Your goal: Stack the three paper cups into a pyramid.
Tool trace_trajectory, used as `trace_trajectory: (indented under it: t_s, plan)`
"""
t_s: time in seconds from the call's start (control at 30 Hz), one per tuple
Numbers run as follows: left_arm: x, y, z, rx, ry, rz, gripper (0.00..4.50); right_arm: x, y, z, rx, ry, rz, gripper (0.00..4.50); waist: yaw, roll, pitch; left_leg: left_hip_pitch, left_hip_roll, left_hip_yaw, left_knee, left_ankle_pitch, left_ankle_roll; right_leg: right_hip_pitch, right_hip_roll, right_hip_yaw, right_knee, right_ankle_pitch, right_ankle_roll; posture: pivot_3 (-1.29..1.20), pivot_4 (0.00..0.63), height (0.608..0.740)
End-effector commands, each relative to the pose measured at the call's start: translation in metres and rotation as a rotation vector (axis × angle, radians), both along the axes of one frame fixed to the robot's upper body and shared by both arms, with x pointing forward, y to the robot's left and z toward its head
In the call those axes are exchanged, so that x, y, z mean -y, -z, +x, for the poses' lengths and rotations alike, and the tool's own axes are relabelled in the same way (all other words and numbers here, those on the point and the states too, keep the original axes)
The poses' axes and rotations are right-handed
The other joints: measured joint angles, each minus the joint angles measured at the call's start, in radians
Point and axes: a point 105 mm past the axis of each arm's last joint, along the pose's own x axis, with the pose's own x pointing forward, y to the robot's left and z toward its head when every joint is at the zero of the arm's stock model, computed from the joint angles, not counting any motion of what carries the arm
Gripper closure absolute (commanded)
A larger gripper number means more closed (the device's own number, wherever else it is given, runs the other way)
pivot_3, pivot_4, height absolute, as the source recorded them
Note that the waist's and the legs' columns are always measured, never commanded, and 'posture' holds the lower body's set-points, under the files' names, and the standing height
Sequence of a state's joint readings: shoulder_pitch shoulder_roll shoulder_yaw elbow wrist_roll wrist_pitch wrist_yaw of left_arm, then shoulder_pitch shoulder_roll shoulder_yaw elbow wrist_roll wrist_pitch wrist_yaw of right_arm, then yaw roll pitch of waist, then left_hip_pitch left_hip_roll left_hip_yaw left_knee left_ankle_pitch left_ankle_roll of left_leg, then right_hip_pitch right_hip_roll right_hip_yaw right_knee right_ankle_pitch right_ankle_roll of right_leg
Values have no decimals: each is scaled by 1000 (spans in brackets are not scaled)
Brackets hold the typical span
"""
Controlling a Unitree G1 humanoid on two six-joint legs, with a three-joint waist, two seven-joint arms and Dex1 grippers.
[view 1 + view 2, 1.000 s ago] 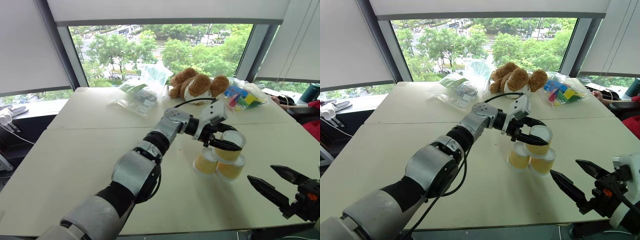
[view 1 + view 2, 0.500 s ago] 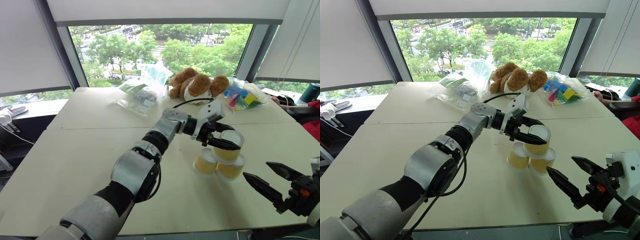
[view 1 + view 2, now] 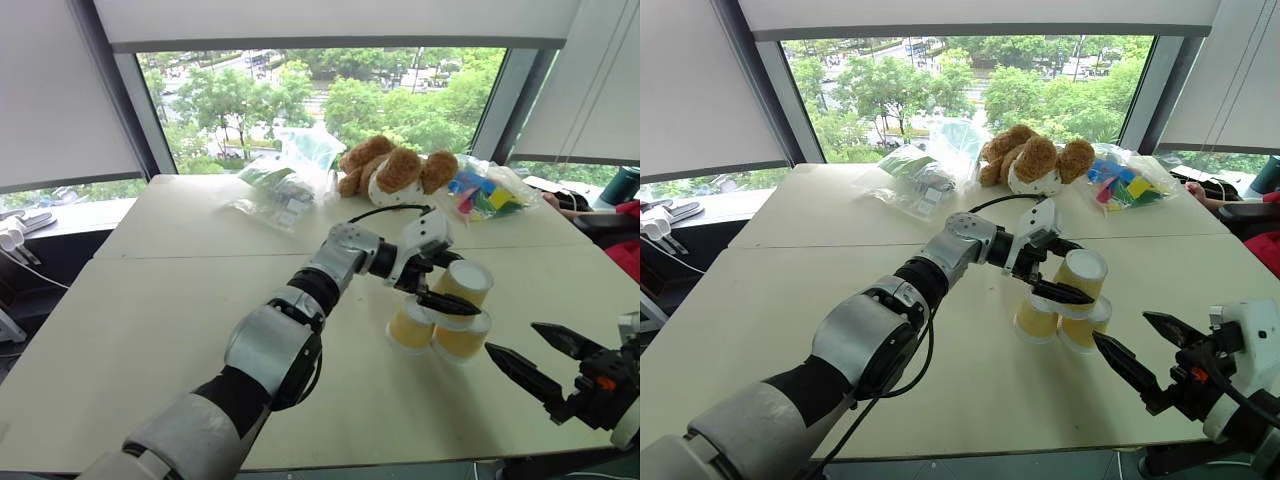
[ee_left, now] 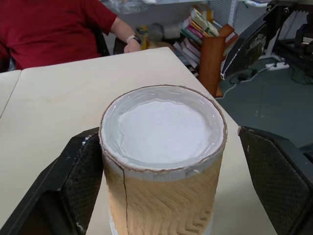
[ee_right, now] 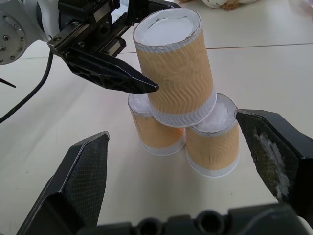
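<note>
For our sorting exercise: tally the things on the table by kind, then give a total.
Paper cups: 3
Teddy bears: 1
Clear plastic bags: 2
Total: 6

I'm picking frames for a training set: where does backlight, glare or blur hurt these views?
Eye views: bright window backlights the scene, but the top cup stays readable. Left wrist view: that cup sharp, the person behind soft. Right wrist view: cups crisp, no glare; right claw's near fingers slightly soft.

Teddy bear (image 3: 392, 170), perhaps toy-filled bags (image 3: 487, 190)
</note>
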State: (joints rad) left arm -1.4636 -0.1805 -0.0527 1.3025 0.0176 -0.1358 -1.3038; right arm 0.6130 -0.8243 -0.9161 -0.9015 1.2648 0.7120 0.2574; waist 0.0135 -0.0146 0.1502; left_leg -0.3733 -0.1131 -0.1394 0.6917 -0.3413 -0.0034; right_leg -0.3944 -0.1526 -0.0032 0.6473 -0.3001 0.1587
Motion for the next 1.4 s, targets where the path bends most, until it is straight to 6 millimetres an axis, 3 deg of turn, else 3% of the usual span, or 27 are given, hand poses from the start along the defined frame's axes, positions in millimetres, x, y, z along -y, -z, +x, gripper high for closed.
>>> trace_trajectory:
  t_s: [0.03,0.47,0.57,0.67,0.77,0.87,0.93,1.03,1.1,1.17,1.3,1.4]
  plan:
    - [3,-15,-5,20,38,-33,64,-3,-5,-1,31,-4,-13,0,0,0,0,0,0,0,0,0,0,0,0,0,0,0,0,0,150,740]
    - [-3,-65,0,36,24,-160,64,-4,-4,5,33,-19,-9,0,0,0,0,0,0,0,0,0,0,0,0,0,0,0,0,0,150,740]
    - [-8,-89,4,56,-7,-236,64,-3,-5,6,37,-22,-10,0,0,0,0,0,0,0,1,0,0,0,0,0,0,0,0,0,150,740]
    - [-35,-135,17,36,-75,-392,64,3,-15,4,63,-16,-3,0,-3,0,0,-1,0,0,1,0,0,-1,0,0,1,0,0,0,150,740]
    - [-83,-149,37,74,-171,-419,64,10,-23,-1,73,-11,-4,0,-10,2,-1,0,1,1,0,0,0,-2,0,0,1,0,0,0,150,740]
    - [-143,-132,60,90,-310,-333,64,18,-27,-5,69,-6,-3,0,-23,5,-3,4,2,1,-5,0,0,-2,1,0,1,0,0,0,150,740]
    - [-183,-104,70,81,-402,-226,64,23,-26,-5,57,-1,-2,0,-28,5,-3,6,2,1,-7,0,0,-1,1,0,2,0,0,0,150,740]
    - [-230,-65,68,-15,-513,-118,64,33,-22,-5,42,6,26,0,-24,5,-2,6,2,0,-7,0,0,-1,0,0,2,0,0,0,150,740]
    - [-257,-28,51,-104,-591,-60,64,40,-14,-5,10,15,41,0,-28,5,-3,3,2,-2,-6,0,0,-3,0,0,2,0,0,0,150,740]
    - [-267,2,23,-222,-652,-55,64,46,-4,-4,-22,20,57,0,-35,6,-3,2,1,-2,-7,0,0,-4,-1,1,2,0,-1,0,150,740]
    - [-261,56,-39,-396,-726,-72,64,52,16,-1,-74,25,74,0,-23,6,-4,-1,-1,-5,-6,0,-1,-8,-3,4,2,2,-4,0,150,740]
    - [-254,70,-62,-448,-772,-105,64,53,25,1,-98,17,71,0,-10,6,-4,1,-1,-4,-4,0,-1,-4,-3,5,-1,2,-4,0,150,740]
